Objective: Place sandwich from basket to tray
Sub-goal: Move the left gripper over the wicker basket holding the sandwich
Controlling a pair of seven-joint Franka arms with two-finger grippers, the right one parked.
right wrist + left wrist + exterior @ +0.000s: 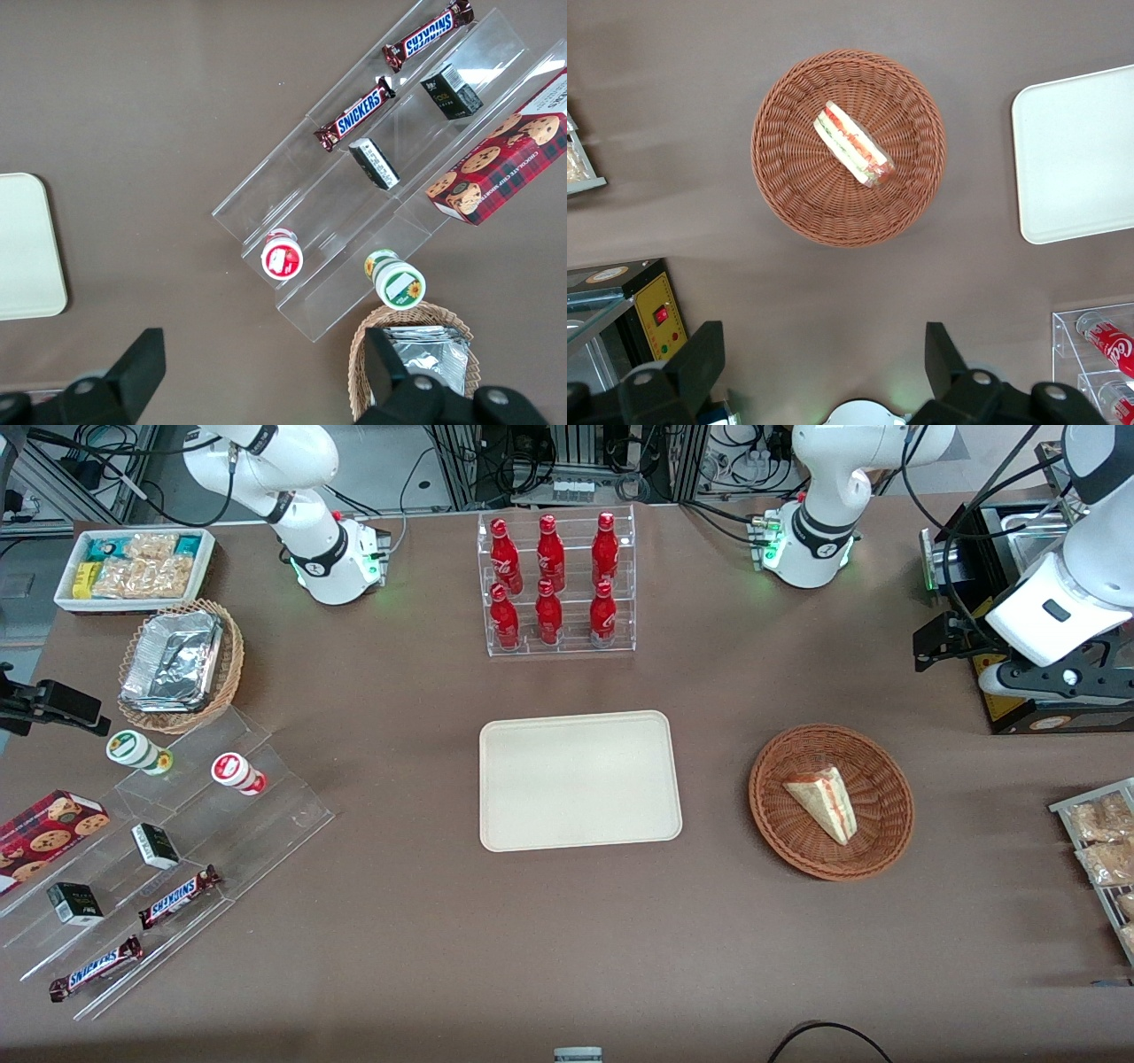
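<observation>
The sandwich [824, 802] [853, 143], a pale wedge with red-pink filling, lies in the round reddish-brown basket [780, 815] [788, 177]. The cream tray [580, 779] [1081, 150] lies flat beside the basket, toward the parked arm's end, with nothing on it. My gripper [948, 645] [822, 338] hangs high above the table, farther from the front camera than the basket and a little toward the working arm's end. It is open, its fingers [704, 354] wide apart with only bare table between them.
A clear rack of red cola bottles [555, 584] stands farther from the front camera than the tray. A black box with a yellow panel [656, 314] sits under my arm. Snack packets on a wire rack [1103, 841] lie at the working arm's end.
</observation>
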